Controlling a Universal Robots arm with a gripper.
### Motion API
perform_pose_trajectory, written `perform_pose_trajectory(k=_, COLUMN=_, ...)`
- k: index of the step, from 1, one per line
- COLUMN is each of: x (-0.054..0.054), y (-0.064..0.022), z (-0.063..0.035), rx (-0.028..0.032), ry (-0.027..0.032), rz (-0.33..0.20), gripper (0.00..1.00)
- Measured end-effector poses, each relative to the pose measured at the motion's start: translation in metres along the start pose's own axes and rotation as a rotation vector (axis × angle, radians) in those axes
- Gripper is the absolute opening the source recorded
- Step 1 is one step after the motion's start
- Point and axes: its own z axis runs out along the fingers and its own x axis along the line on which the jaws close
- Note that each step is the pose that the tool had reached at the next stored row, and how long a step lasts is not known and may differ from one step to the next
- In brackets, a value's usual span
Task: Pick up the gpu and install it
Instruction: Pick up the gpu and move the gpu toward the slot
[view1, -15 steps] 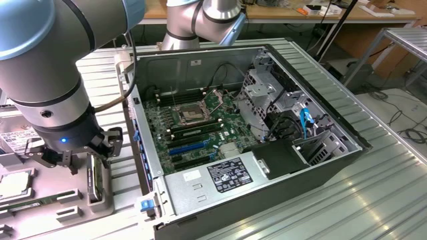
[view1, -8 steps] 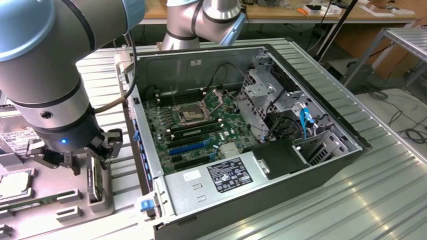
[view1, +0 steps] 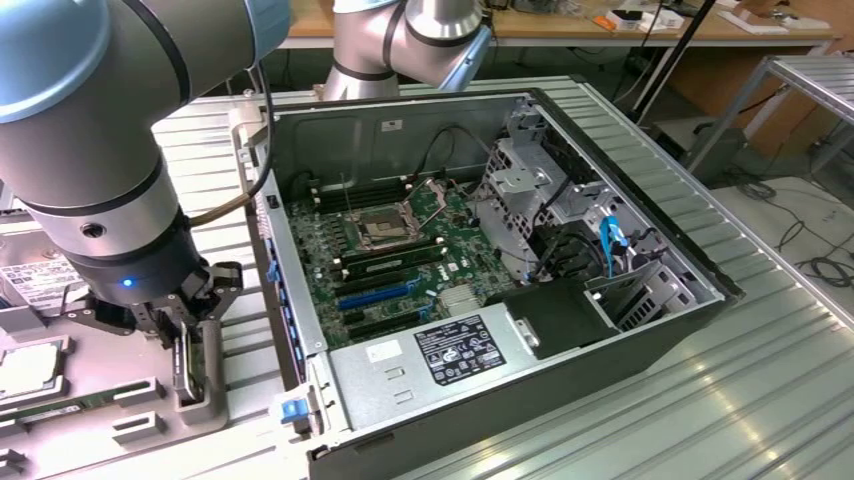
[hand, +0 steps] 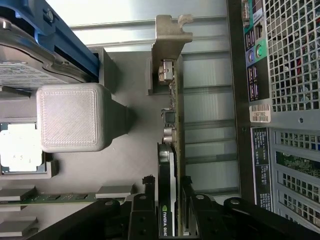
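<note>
Presently, at the exterior view's left, the arm reaches down over the gray fixture tray (view1: 134, 420), which lies just beside the open computer case (view1: 400, 110). The gripper (view1: 184, 335) sits directly over the gpu (view1: 196, 365), which stands on edge in a slot of the tray.

In the wrist view, the gpu (hand: 176, 115) appears edge-on, with its silver end bracket (hand: 170, 35) at the far end and its black cooler at the near end. The gripper (hand: 169, 200) straddles that near end. The fingers (hand: 150, 210) are closing on the card, one on each face.

Status: the grasp is not yet made. The lift is not yet done, since the card sits low in its holder on the tray.

Further right in the exterior view, the case lies on its side with the cover off. The motherboard (view1: 400, 240) is exposed, and the blue expansion slot (view1: 378, 297) holds no card. The power supply (view1: 441, 350) sits near that slot. Lifting, carrying and seating of the card all remain.
</note>
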Motion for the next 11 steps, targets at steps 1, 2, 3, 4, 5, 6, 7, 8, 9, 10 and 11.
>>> perform_pose_trajectory(k=1, x=0.0000, y=0.0000, z=0.0000, rx=0.0000, ry=-0.0001, rz=0.000, gripper=0.30)
perform_pose_trajectory(k=2, x=0.0000, y=0.0000, z=0.0000, rx=0.0000, ry=0.0000, rz=0.000, gripper=0.30)
perform_pose_trajectory(k=3, x=-0.0002, y=0.0000, z=0.0001, rx=-0.0001, ry=-0.0001, rz=0.000, gripper=0.30)
perform_pose_trajectory(k=4, x=-0.0006, y=0.0000, z=0.0001, rx=-0.0002, ry=-0.0002, rz=0.000, gripper=0.30)
perform_pose_trajectory(k=5, x=-0.0016, y=0.0001, z=0.0002, rx=0.0000, ry=-0.0001, rz=0.000, gripper=0.30)
perform_pose_trajectory(k=6, x=-0.0018, y=0.0001, z=0.0003, rx=-0.0001, ry=-0.0001, rz=0.000, gripper=0.30)
perform_pose_trajectory(k=7, x=-0.0018, y=0.0001, z=0.0003, rx=0.0000, ry=-0.0001, rz=0.000, gripper=0.30)
perform_pose_trajectory(k=8, x=-0.0019, y=0.0001, z=0.0002, rx=0.0001, ry=0.0000, rz=0.000, gripper=0.30)
perform_pose_trajectory(k=9, x=-0.0019, y=0.0001, z=0.0002, rx=0.0000, ry=0.0000, rz=0.000, gripper=0.30)
perform_pose_trajectory(k=10, x=-0.0019, y=0.0001, z=0.0002, rx=0.0000, ry=0.0000, rz=0.000, gripper=0.30)
perform_pose_trajectory(k=11, x=-0.0019, y=0.0001, z=0.0002, rx=0.0000, ry=-0.0001, rz=0.000, gripper=0.30)
